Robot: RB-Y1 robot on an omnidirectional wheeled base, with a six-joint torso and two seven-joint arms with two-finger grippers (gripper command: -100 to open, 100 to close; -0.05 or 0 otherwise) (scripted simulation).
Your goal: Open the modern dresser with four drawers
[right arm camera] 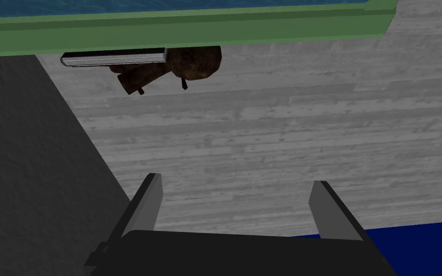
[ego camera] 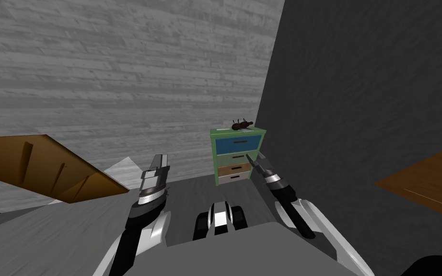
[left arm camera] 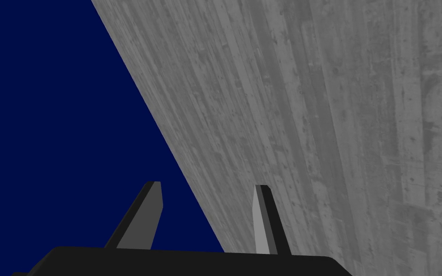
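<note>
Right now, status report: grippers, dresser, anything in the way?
Left gripper open, raised, holding nothing. Right gripper open, close to green-framed dresser with four coloured drawers, not on a handle. Drawers look shut. Thin grey book and dark brown lump on top.

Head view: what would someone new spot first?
Probably the green dresser in the corner where the pale planked wall meets the dark wall, its four drawers blue, green, tan and white. A dark brown lump lies on its top, and the right claw hangs open near its right edge.
</note>
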